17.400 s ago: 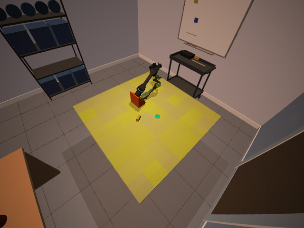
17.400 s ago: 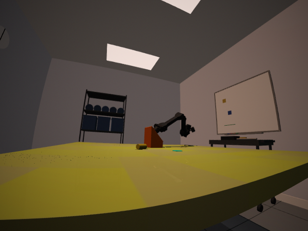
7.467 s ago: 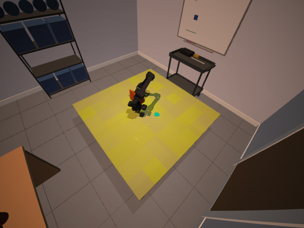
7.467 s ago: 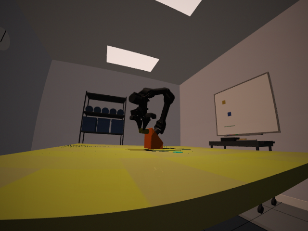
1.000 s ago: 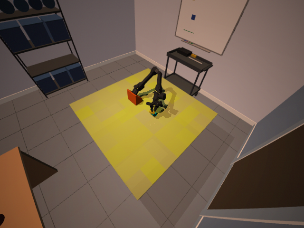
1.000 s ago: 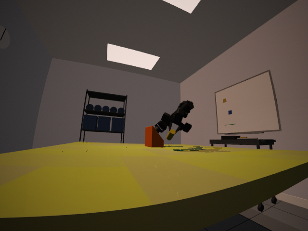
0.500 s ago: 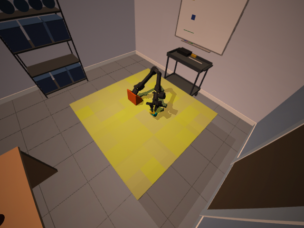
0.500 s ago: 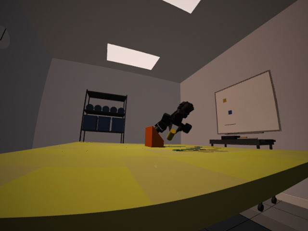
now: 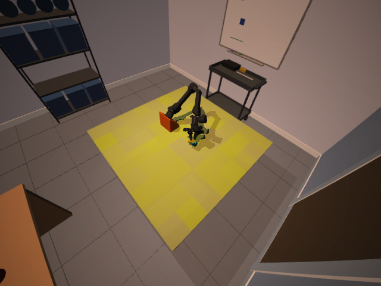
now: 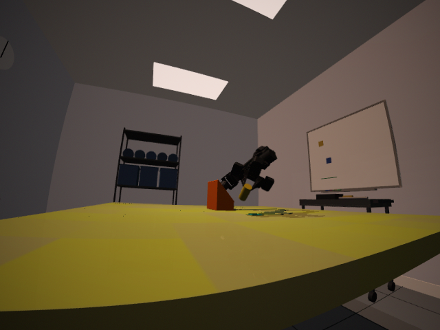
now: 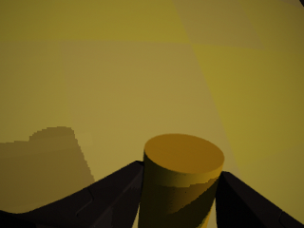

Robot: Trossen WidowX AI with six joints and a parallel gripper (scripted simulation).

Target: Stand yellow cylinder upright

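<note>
Tilting cylinder (image 10: 245, 192), base lower-left.

The yellow table (image 10: 141, 256) carries an orange wedge block (image 10: 218, 196), with the cyan circle (image 10: 254, 214) well away from that block.

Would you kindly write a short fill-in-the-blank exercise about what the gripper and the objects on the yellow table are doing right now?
1. The gripper is shut on the yellow ____.
2. The cylinder hangs ____ the table, not touching it.
3. Beside the arm stands a wedge coloured ____.
4. In the exterior view, the cylinder is ____ rather than upright.

Missing words: cylinder; above; orange; tilted
</note>
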